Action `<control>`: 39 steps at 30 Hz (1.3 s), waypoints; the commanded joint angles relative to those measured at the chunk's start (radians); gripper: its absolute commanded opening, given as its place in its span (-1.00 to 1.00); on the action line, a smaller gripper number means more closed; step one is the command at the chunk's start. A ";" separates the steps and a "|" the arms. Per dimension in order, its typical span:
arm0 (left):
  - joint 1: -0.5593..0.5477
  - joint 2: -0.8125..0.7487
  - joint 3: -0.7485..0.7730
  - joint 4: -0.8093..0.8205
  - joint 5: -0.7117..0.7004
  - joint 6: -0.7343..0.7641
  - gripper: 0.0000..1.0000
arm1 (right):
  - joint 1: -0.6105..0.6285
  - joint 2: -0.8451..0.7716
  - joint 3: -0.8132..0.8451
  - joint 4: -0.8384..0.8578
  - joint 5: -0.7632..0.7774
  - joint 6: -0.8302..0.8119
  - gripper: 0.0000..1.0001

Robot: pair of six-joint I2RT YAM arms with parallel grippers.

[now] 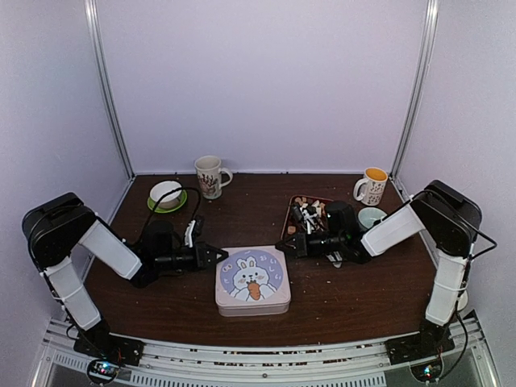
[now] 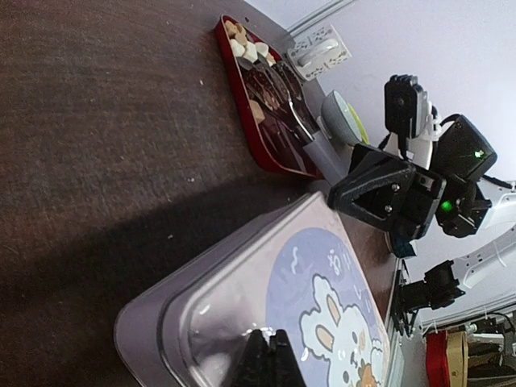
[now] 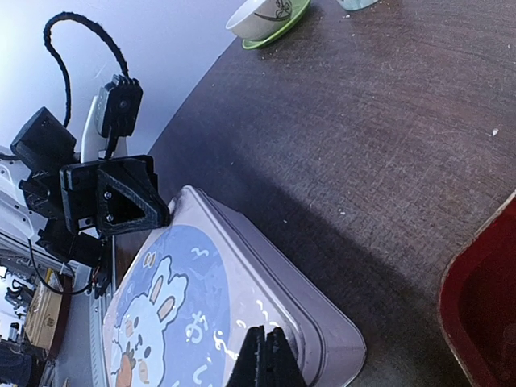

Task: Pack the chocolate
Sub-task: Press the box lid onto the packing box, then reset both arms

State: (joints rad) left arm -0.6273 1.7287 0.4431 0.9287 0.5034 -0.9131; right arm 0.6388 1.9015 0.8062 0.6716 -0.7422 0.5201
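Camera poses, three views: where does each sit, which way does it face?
Top external: above, behind the bases, looking down at the table; both arms show, left end effector and right end effector flanking the tin.
Left wrist: on the left arm, facing right over the tin to the red tray of chocolate; own shut fingertips below.
Right wrist: mirrored, facing left toward the bowl; own shut fingertips below.
Shared: wrist views both show the tin and the opposite end effector.

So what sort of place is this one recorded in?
Likely a lab test booth rather than a home: plain white walls with metal corner posts enclose a dark table, with a metal rail along its near edge.
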 commanded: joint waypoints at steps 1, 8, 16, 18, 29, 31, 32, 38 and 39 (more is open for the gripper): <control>0.028 0.018 -0.015 0.043 0.013 -0.009 -1.00 | -0.004 -0.074 0.005 -0.125 0.030 -0.053 -1.00; 0.029 -0.148 0.055 -0.254 -0.027 0.106 -1.00 | -0.004 -0.144 0.000 -0.176 0.039 -0.072 -1.00; 0.035 0.083 -0.001 -0.007 0.026 0.032 -1.00 | -0.004 -0.136 -0.003 -0.162 0.034 -0.058 -1.00; 0.034 0.046 -0.014 -0.011 0.016 0.035 -1.00 | -0.004 -0.162 -0.003 -0.188 0.045 -0.074 -1.00; 0.050 -0.309 0.152 -0.653 -0.123 0.314 -1.00 | -0.055 -0.409 -0.070 -0.242 0.217 -0.166 -1.00; 0.086 -0.335 0.173 -0.702 -0.119 0.343 -1.00 | -0.082 -0.458 -0.093 -0.242 0.248 -0.170 -1.00; 0.107 -0.343 0.179 -0.716 -0.111 0.351 -0.99 | -0.097 -0.482 -0.105 -0.242 0.259 -0.176 -1.00; 0.210 -0.434 0.213 -0.816 -0.145 0.409 -0.82 | -0.195 -0.649 -0.161 -0.312 0.391 -0.212 -1.00; 0.227 -0.449 0.220 -0.836 -0.168 0.411 -0.72 | -0.208 -0.677 -0.170 -0.327 0.441 -0.212 -1.00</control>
State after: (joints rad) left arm -0.4500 1.3342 0.6178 0.2089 0.3988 -0.5728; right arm 0.4778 1.3228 0.6682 0.3882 -0.4644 0.3397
